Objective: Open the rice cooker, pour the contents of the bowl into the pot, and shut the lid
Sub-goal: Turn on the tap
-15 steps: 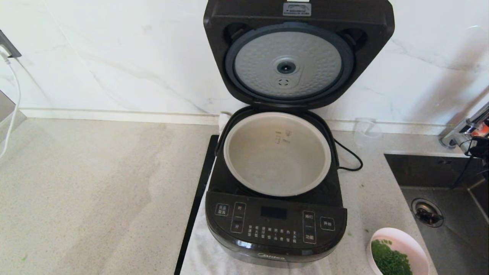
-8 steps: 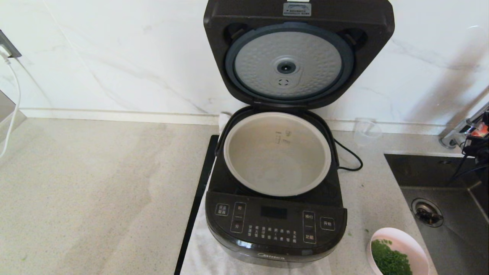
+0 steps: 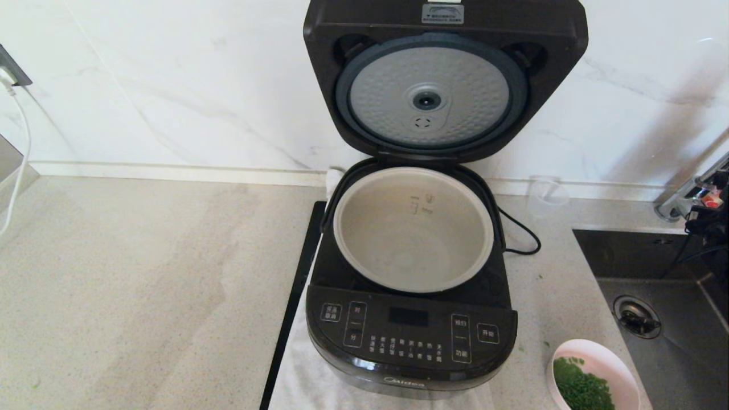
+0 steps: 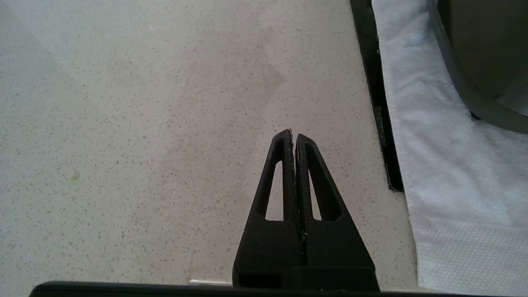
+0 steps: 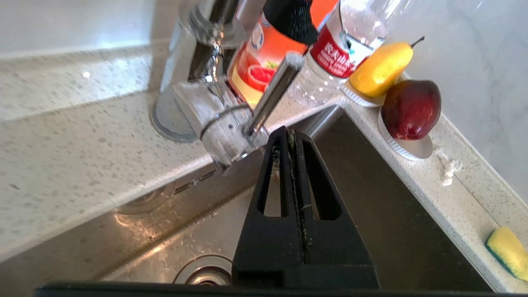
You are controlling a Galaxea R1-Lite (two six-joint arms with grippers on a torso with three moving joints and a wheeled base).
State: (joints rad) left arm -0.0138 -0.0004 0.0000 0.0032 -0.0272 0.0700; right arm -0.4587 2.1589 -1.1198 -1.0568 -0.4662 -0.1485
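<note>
The rice cooker (image 3: 411, 319) sits in the middle of the counter (image 3: 142, 285) on a white cloth (image 3: 302, 370). Its lid (image 3: 445, 80) stands straight up at the far side, with the silver disc facing us. The pot (image 3: 413, 228) inside is round and off-white.

The bowl (image 3: 595, 373) is pink and small. It sits on the counter, near and to the right of the cooker. The green bits (image 3: 581, 387) are in it.

The left gripper (image 4: 293, 138) is pinched tight with nothing in it. It hangs over the bare counter, left of the cloth.

The right gripper (image 5: 291, 134) is pinched tight too and holds nothing. It is over the sink (image 5: 371, 214), close to the tap (image 5: 218, 119). A yellow pear (image 5: 381, 68) and a dark red apple (image 5: 410, 109) sit by the sink's far corner.
</note>
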